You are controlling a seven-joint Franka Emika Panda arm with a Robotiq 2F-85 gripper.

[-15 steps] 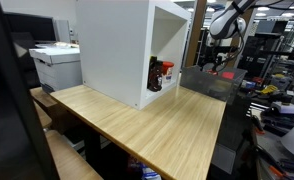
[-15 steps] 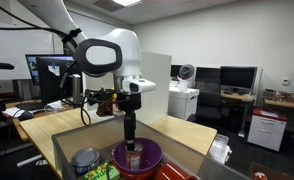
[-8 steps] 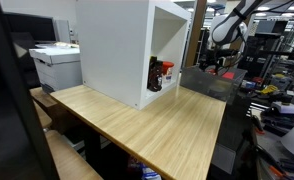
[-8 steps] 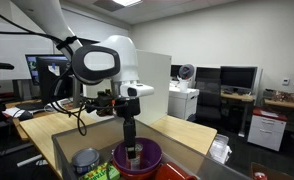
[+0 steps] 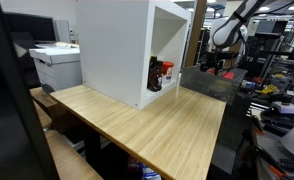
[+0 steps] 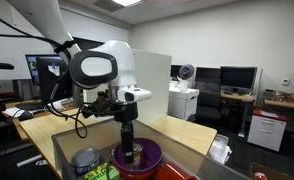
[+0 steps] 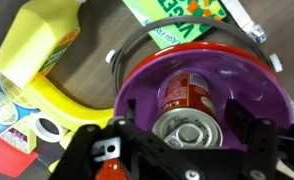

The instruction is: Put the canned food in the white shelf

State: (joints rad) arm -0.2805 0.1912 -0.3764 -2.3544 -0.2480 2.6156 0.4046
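You are at the grasp step: the can is not lifted yet and nothing of the carrying is done. The can (image 7: 187, 100), with a red label and a plain metal top, stands upright in the purple bowl (image 7: 147, 85), a little to the near side of the bowl's middle.

In the wrist view the gripper (image 7: 192, 135) is low over the bowl, and its jaws stand one on the left and one on the right of the can, so the can is between them. Whether the pads already press on its wall I cannot tell, because the black body of the gripper hides the contact. Please treat the grip as not confirmed.

A yellow bottle (image 7: 42, 55) lies just to the left of the bowl. It seems clear of the jaws.

The white shelf (image 5: 112, 45) stands on the wooden table (image 5: 137, 120), with a white file box (image 5: 55, 62) at its far left. It is well apart from the bowl. Its open face looks to the right in that exterior view, and some dark and red things (image 5: 159, 72) already stand inside, near the front edge.

For the next move, I think you should close fully on the can and lift it straight up until it is above the bowl's rim, so that the bowl does not come with it. A round metal wall can slip, so watch the can when it leaves the bowl. After this, carry it to the open face and choose a free place beside the things inside.
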